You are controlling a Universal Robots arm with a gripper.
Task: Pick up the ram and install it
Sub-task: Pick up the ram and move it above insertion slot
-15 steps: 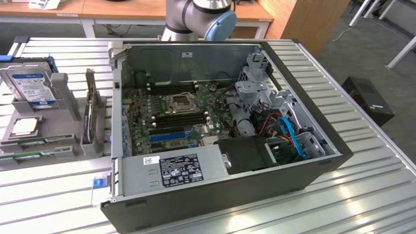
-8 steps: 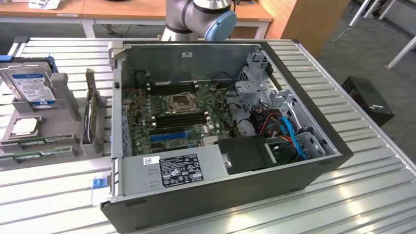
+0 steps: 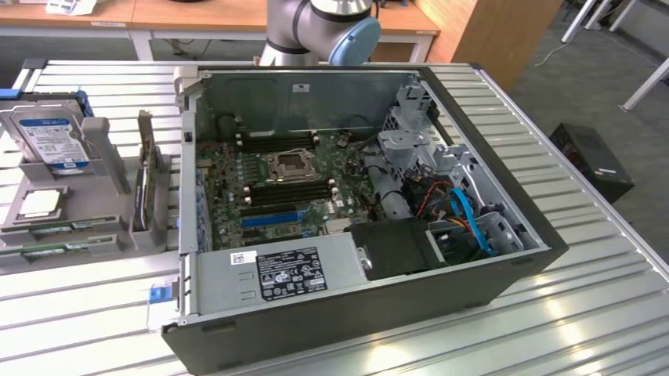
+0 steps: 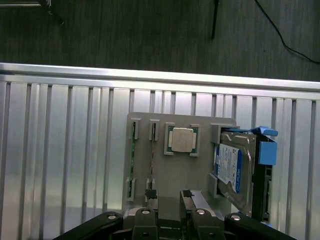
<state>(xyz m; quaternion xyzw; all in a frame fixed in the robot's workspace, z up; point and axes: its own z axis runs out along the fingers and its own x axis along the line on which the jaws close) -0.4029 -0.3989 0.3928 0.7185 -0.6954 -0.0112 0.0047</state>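
Two ram sticks lie edge-up in the slots of a grey parts holder point(image 4: 180, 175). One ram point(image 4: 132, 159) shows a thin green edge, and a second point(image 4: 151, 160) lies beside it. In the exterior view the ram point(image 3: 61, 229) rests along the holder's near end at the exterior view's left. My gripper point(image 4: 168, 195) hovers above the holder's edge, close to the end of the second stick. It is open, with nothing between its dark fingertips point(image 4: 151, 194). The motherboard's black memory slots point(image 3: 287, 192) sit inside the open computer case point(image 3: 502, 274).
On the holder are a silver CPU point(image 4: 181, 139) and a blue-labelled hard drive point(image 4: 235, 167) in a blue bracket. An upright expansion card point(image 3: 146, 168) stands between holder and case. The arm point(image 3: 319, 23) rises behind the case. The slatted metal table point(image 3: 585, 313) ends near dark floor.
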